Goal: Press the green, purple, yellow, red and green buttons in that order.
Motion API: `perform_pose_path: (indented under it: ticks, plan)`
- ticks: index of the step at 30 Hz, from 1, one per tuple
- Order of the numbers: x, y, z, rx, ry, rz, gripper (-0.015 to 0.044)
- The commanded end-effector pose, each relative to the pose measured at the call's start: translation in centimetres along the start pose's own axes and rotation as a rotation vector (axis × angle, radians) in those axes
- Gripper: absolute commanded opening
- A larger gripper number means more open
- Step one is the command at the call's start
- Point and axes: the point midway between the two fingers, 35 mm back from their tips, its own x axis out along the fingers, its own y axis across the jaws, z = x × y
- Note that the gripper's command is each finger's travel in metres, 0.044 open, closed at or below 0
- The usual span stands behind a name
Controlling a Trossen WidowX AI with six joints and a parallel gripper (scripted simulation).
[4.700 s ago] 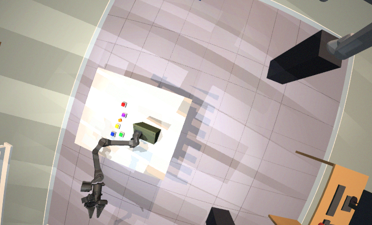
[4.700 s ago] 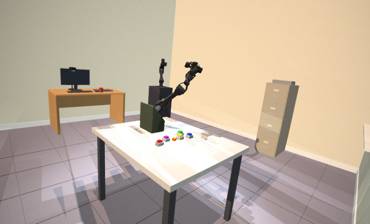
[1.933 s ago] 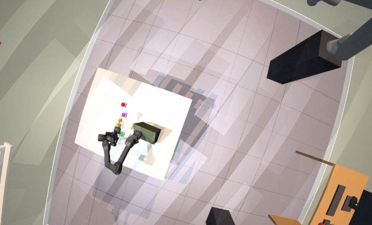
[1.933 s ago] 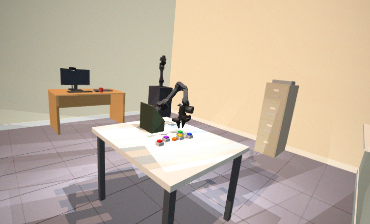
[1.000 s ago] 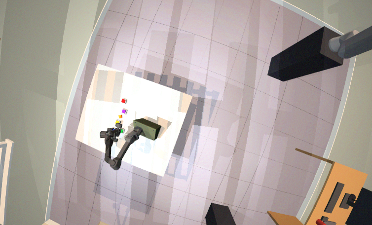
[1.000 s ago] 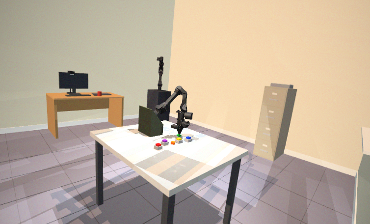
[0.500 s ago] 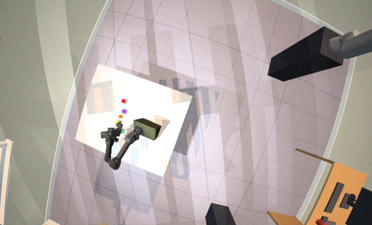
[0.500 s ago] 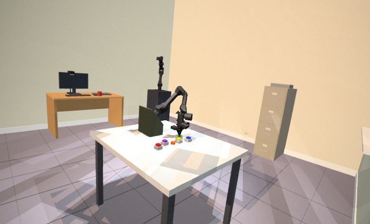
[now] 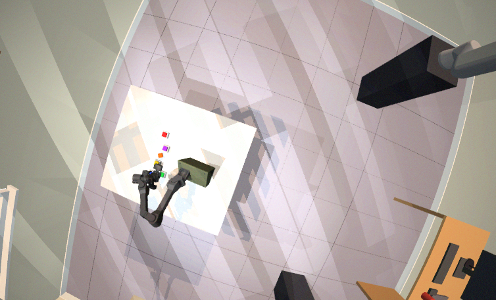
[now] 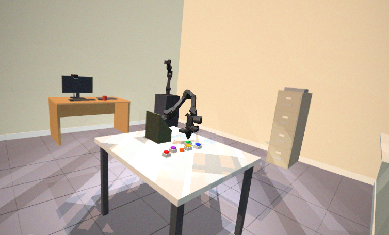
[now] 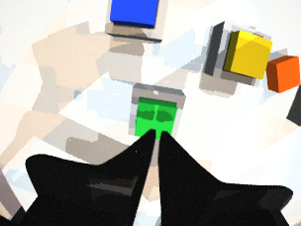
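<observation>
My gripper [image 10: 188, 138] [image 11: 157, 135] is shut and empty, pointing down just above the green button [image 9: 162, 174] [image 10: 188, 141] [image 11: 156, 110]. In the wrist view the fingertips overlap the near edge of its cap, and their shadows fall on it; the cap looks raised. The yellow button [image 9: 156, 162] [image 10: 188, 145] [image 11: 250, 55] is to the upper right in the wrist view. The purple button [image 9: 165, 148] [image 10: 173, 147] and the red button [image 9: 164, 134] [image 10: 166, 151] stand farther along the table, away from the gripper.
A blue button [image 10: 197, 144] [image 11: 135, 12] stands beyond the green one in the wrist view. An orange block [image 9: 160, 154] [image 10: 181, 149] [image 11: 286, 74] lies between the yellow and purple buttons. A dark green box-like stand [image 9: 194, 172] [image 10: 158, 128] is beside the arm's base.
</observation>
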Motion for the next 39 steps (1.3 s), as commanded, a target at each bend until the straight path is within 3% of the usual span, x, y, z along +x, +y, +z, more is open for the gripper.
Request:
perform_pose_path:
  ticks: [1, 9, 16, 23, 31, 39]
  plan:
    - [-0.8, 0.2, 0.1, -0.009, -0.001, 0.008, 0.0020]
    - [-7.0, 0.2, 0.1, -0.009, -0.001, 0.005, 0.0020]
    - [-7.1, -1.4, 1.2, -0.006, -0.009, -0.010, 0.0020]
    - [-7.8, -9.7, 4.4, 0.002, -0.021, -0.049, 0.0020]
    - [-7.1, -19.2, 4.3, -0.010, -0.004, -0.010, 0.0020]
    - [-5.9, -20.0, 4.3, -0.011, -0.003, -0.005, 0.0020]
